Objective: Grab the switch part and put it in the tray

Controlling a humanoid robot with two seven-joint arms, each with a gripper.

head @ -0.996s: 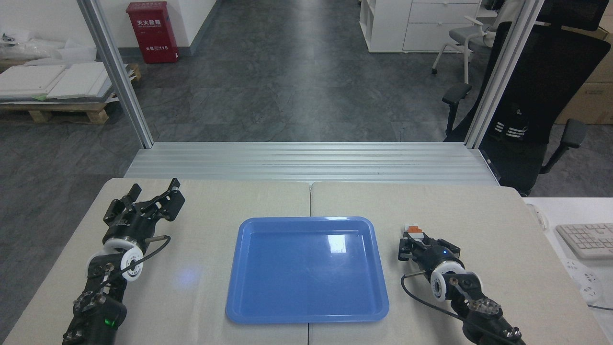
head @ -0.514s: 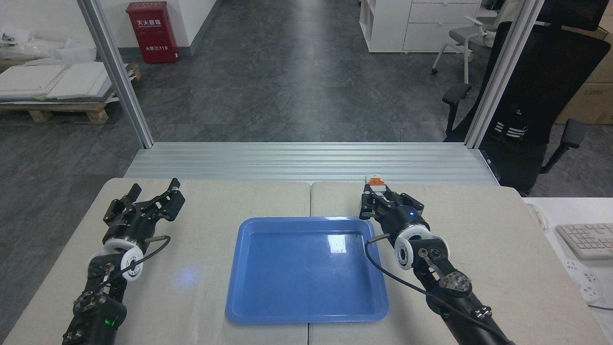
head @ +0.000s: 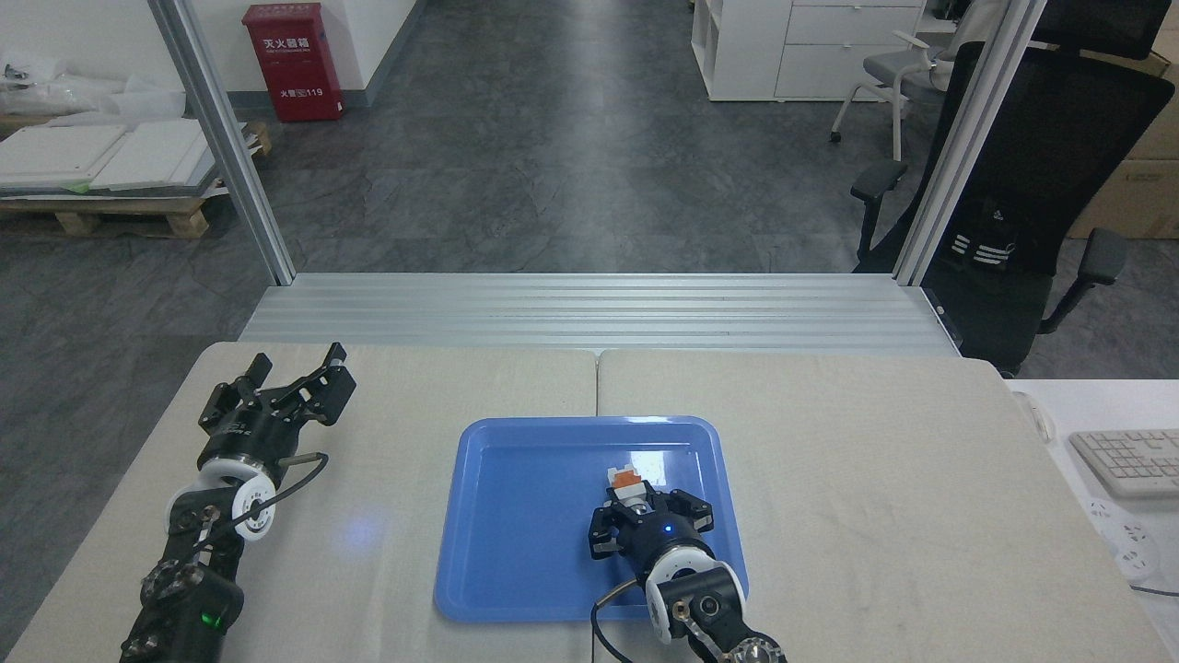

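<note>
Tray, blue, glossy, at the table's middle near its front edge. Switch, white body with orange piece showing, pinched at the tip of the right pincer over the tray's right half; whether it touches the tray floor cannot be told. Left pincer, black, fingers spread, holding nothing, near the table's back left corner, well apart from the tray. Keyboard, white, on a side desk past the table's right edge.
</note>
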